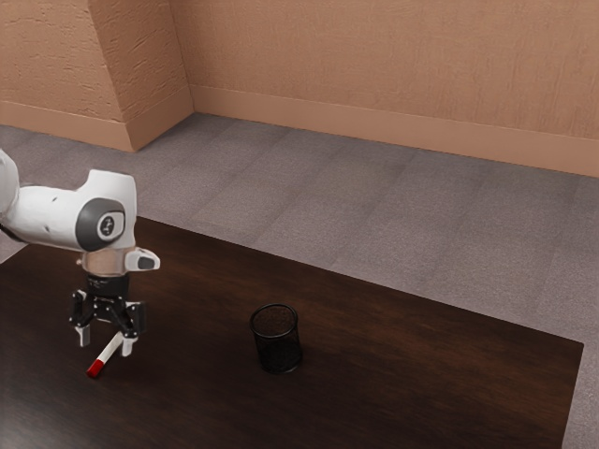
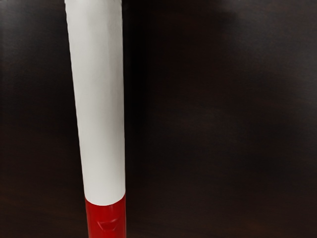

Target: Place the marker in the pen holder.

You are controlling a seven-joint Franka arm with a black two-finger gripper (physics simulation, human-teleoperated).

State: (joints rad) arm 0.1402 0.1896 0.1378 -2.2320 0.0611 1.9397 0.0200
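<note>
One arm (image 1: 49, 215), left of the frame: its shell was white, smooth and rounded. Item, joint cap (image 1: 101, 224): this was dark grey, with a pale ring around a dark marking. Item, wrist collar (image 1: 108, 261): this looked tan. Item, gripper (image 1: 106, 340): this was black, angular and linked, with pale grey fingertips (image 1: 83, 335).

I see the marker (image 1: 109, 352), white with a red end, lying on its side on the dark table (image 1: 430, 355) beneath me, pen holder (image 1: 278, 350) black mesh, upright, well apart from it.

table (image 1: 440, 360): dark wood, faint sheen | pen holder (image 1: 279, 352): metal mesh | marker (image 2: 101, 109): smooth plastic
</note>
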